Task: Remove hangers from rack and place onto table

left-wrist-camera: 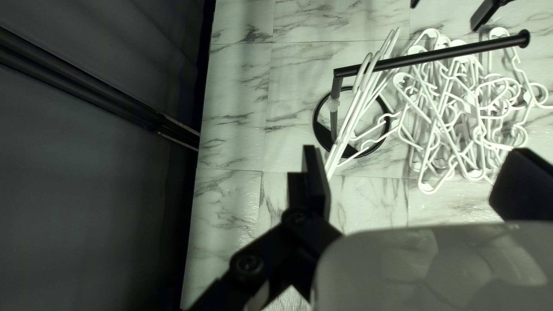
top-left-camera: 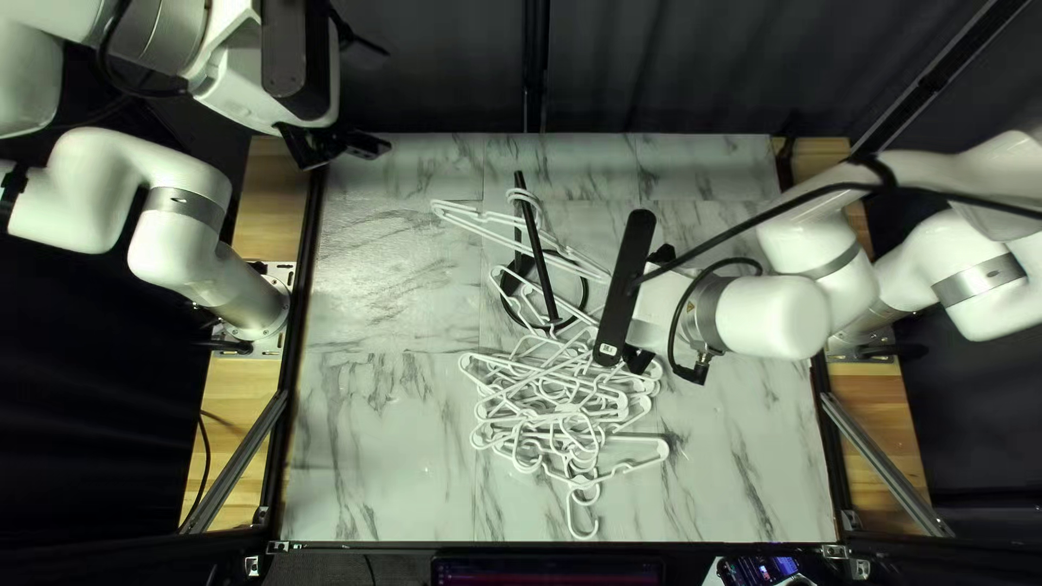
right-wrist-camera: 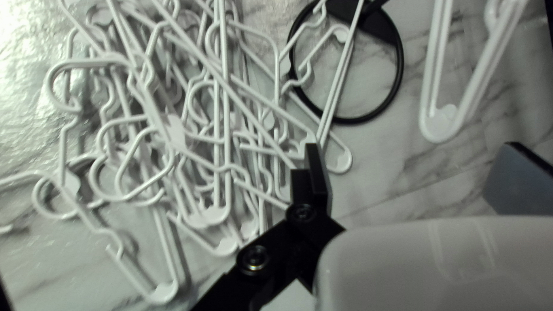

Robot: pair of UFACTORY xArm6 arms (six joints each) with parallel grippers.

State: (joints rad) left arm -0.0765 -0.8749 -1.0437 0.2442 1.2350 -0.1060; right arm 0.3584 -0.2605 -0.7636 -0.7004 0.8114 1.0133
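While my left gripper [left-wrist-camera: 412, 158] and right gripper [right-wrist-camera: 406, 156] gape empty, the hangers [left-wrist-camera: 358, 92] on the rack [left-wrist-camera: 426, 57], toward the worktop's [top-left-camera: 380, 434] far edge, others heaped toward its near one, look light, stiff, slick, so pinch one shoulder beside the hook!

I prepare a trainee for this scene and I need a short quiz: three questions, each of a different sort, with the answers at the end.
1. True or false: some white hangers hang on the bar of the black rack.

2. Choose one. The pile of hangers lies:
a) in a box
b) on the marbled table
c) on the round base of a lamp

3. Fill in one word, open or shut: the fingers of the right gripper are ____.

Key: 1 true; 2 b; 3 open.
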